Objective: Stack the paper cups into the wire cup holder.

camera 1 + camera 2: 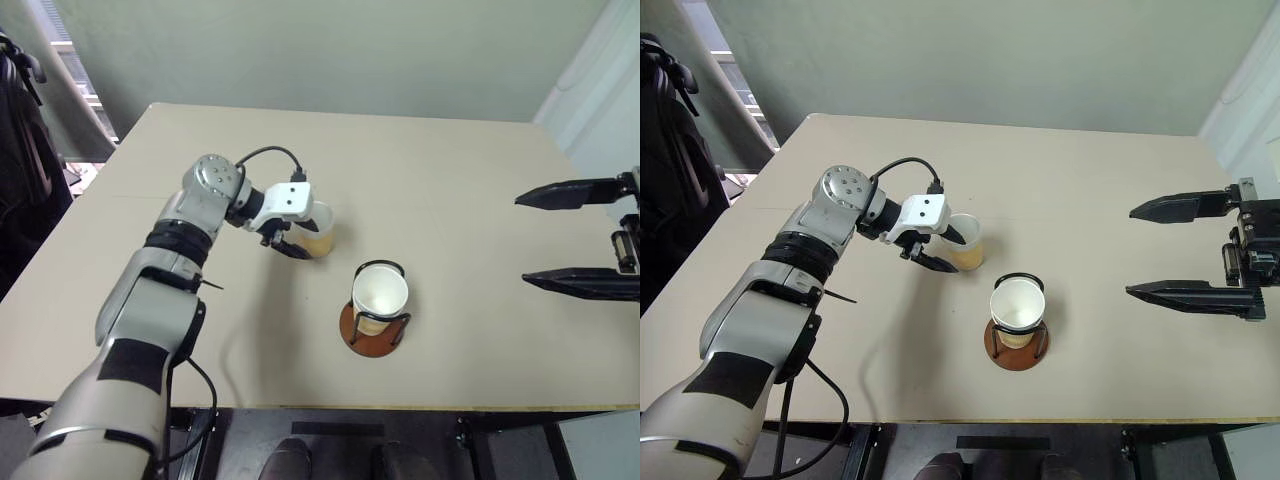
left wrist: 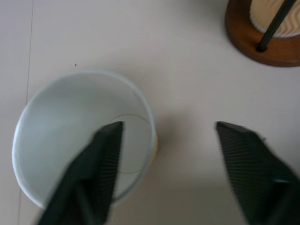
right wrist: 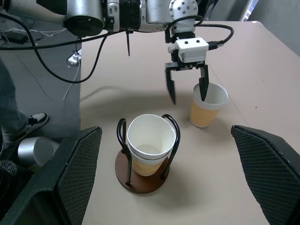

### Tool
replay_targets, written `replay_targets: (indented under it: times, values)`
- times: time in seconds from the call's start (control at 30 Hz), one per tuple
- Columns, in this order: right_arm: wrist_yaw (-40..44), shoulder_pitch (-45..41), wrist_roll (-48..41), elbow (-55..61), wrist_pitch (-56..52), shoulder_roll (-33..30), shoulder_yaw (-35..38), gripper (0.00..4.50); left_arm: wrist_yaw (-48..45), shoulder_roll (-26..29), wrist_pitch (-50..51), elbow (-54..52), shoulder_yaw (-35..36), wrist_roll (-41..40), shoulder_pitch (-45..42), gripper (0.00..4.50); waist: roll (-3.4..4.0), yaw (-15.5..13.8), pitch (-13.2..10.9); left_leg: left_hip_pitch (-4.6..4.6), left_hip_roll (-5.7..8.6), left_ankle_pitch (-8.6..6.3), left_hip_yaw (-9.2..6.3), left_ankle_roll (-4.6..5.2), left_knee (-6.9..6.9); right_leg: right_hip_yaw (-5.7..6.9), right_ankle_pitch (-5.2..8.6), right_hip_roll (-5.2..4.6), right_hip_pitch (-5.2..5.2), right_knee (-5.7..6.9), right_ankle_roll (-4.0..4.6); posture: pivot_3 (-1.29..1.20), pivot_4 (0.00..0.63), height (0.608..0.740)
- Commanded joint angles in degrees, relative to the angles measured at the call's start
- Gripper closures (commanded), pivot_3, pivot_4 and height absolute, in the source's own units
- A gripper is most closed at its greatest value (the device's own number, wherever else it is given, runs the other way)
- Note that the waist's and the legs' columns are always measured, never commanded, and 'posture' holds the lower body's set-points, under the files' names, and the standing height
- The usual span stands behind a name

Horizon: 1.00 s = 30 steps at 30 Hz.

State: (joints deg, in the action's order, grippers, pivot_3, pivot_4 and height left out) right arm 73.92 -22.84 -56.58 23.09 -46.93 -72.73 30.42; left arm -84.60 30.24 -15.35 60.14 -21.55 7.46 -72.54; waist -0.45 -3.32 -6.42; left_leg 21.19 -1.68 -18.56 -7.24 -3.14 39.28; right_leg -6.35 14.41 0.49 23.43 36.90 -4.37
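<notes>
The left claw (image 3: 187, 86) straddles the loose cup's (image 3: 207, 112) rim, one finger inside, seemingly not yet clamped, ready to lift; the right claw (image 1: 1190, 250) waits released in the air well to the right of the holder (image 1: 1016, 343)

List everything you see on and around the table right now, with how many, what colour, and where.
loose paper cup: one, tan-yellow outside, white inside, upright on the table left of the holder.
cup in the holder: at least one, same colours, seated between the wire loops; cannot tell if more are nested.
wire cup holder: one, reddish-brown disc base with black wire loops, near the table's front edge.
table: one, beige.
metal can: one, silvery, on the floor beside the table.
person's leg and shoe: one, on the floor next to the can.
left gripper: black fingers apart, one finger inside the loose cup, the other outside it.
right gripper: black fingers wide open, over the table's right side.
</notes>
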Motion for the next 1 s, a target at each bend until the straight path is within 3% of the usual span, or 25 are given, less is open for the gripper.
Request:
replay_targets:
  times: [0.03, 0.2, 0.37, 0.73, 0.87, 1.0]
  values:
    - [-0.6, 0.2, -0.9, 1.1, -0.5, -1.0, 3.5, 0.0, 0.3, -0.1, -1.8, 0.9, 0.9, 1.2, -2.0, 2.79, 0.0, 0.0, 0.0, -0.01, 0.0, -0.01, 0.04, 0.01, 0.0, 0.0, 0.0, 0.01, 0.01, 0.0, 0.0, 0.0, 0.15, 0.74]
    - [-0.7, 0.6, -0.5, 1.1, -0.2, -0.8, 3.6, 0.0, -0.2, 0.0, -2.2, 1.3, 1.7, 1.7, -2.7, 4.48, 0.0, 0.0, 0.0, -0.01, 0.02, -0.01, 0.2, 0.02, 0.01, 0.02, 0.0, 0.04, 0.04, 0.01, -0.01, 0.0, 0.15, 0.74]
    - [0.1, 0.0, 0.6, -0.3, 1.1, -1.4, 2.9, 0.0, -6.0, 1.7, -0.8, -2.8, 5.1, -3.4, -5.2, 4.48, -0.02, 0.0, 0.0, -0.01, 0.01, -0.02, 0.2, 0.03, 0.02, 0.01, 0.0, 0.03, 0.06, 0.01, -0.03, 0.0, 0.15, 0.74]
    - [2.3, 0.0, 3.0, -3.0, 3.5, -2.4, 2.4, 0.0, -7.9, 15.1, 21.6, -49.1, -3.1, -49.1, -5.1, 4.48, 0.04, 0.0, 0.0, 0.6, -0.04, -0.05, 0.13, 0.09, 0.3, -0.01, -0.12, -0.09, 0.46, 0.07, -0.22, 0.0, 0.15, 0.74]
    - [2.9, 0.5, 3.6, -3.2, 3.7, -2.6, 2.9, 0.0, -7.9, 18.1, 21.0, -53.5, -8.2, -51.9, -4.2, 4.48, 0.05, 0.1, 0.0, 0.28, -0.01, -0.08, 0.15, 0.15, 0.35, -0.1, -0.11, -0.15, 0.33, 0.06, -0.24, 0.0, 0.15, 0.74]
    - [2.5, 1.2, 3.3, -2.2, 3.1, -2.2, 3.8, 0.0, -7.9, 17.1, 17.3, -50.6, -13.7, -46.2, -4.2, 4.48, 0.06, 0.1, 0.0, -0.23, 0.0, -0.14, 0.12, 0.28, 0.46, -0.11, -0.11, -0.17, -0.2, 0.12, -0.24, 0.0, 0.15, 0.74]
